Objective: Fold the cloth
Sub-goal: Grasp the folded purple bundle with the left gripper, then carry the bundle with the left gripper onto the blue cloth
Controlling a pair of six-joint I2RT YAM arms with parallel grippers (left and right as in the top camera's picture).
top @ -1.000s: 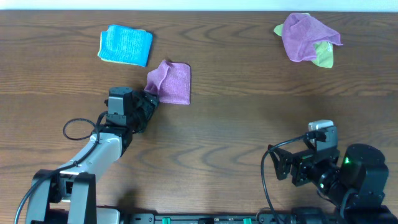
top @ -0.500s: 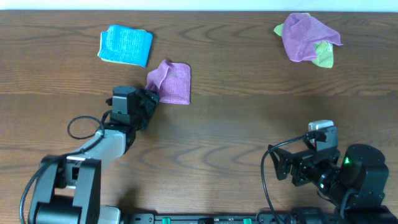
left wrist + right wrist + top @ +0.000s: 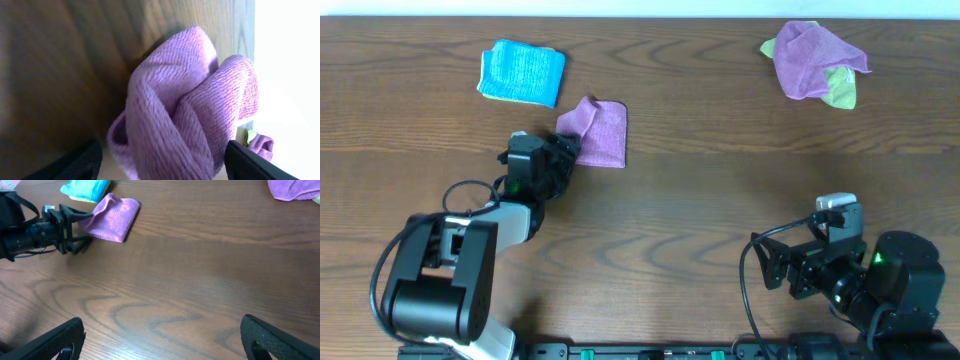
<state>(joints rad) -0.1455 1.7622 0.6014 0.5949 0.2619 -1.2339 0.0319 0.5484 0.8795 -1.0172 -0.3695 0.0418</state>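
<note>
The purple cloth [image 3: 600, 133] lies on the wooden table as a folded rectangle, with its left edge bunched up into a raised roll. It fills the left wrist view [image 3: 190, 115] and shows in the right wrist view [image 3: 112, 219]. My left gripper [image 3: 563, 155] is at that bunched left edge. Its fingers [image 3: 162, 160] are spread on either side of the roll, and a gap shows beside the left finger. My right gripper [image 3: 162, 335] is wide open and empty, high over bare table at the front right [image 3: 775, 268].
A folded turquoise cloth [image 3: 522, 72] lies just left of and behind the purple cloth. Another purple cloth bunched with a lime-green one [image 3: 815, 62] lies at the far right back. A black cable loops beside the left arm [image 3: 465, 195].
My left gripper has moved right and a little farther back, closer onto the cloth's bunched left edge. The cloth and the right arm have not visibly moved.
</note>
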